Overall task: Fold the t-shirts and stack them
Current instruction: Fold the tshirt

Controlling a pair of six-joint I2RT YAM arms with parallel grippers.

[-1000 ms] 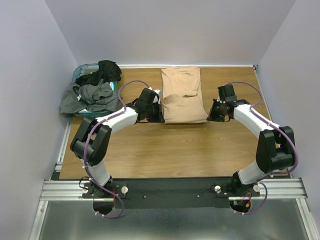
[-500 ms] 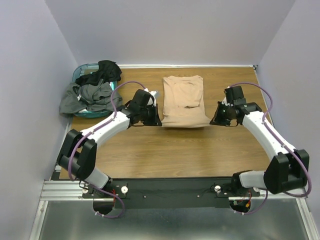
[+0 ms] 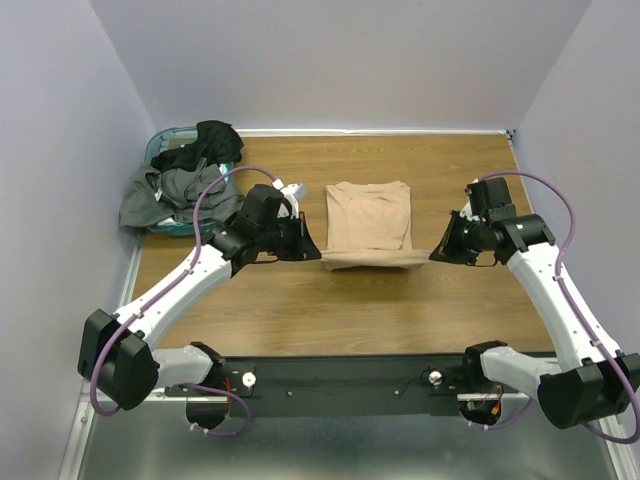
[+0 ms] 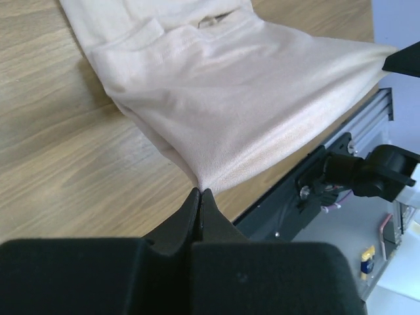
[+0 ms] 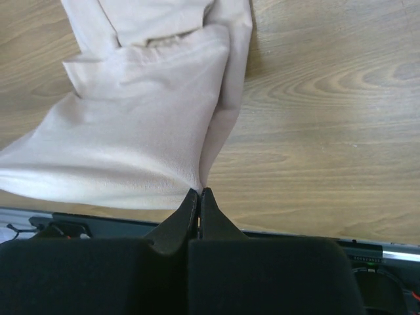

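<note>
A tan-beige t-shirt (image 3: 368,222) lies partly folded at the middle of the wooden table, its near edge lifted and stretched between both grippers. My left gripper (image 3: 316,252) is shut on the shirt's near left corner (image 4: 203,176). My right gripper (image 3: 436,255) is shut on the near right corner (image 5: 197,174). The far part of the shirt (image 4: 131,26) still rests on the wood. A dark grey t-shirt (image 3: 178,195) and a black t-shirt (image 3: 205,142) are heaped over the teal basket (image 3: 160,140) at the back left.
Purple walls close in the table on the left, back and right. The black rail (image 3: 340,385) with both arm bases runs along the near edge. Bare wood (image 3: 350,310) lies between the shirt and the rail.
Both grippers have pulled toward the near edge and spread apart, drawing the tan shirt's lifted edge higher and dragging the shirt along. The visible shirt has become shorter front to back.
</note>
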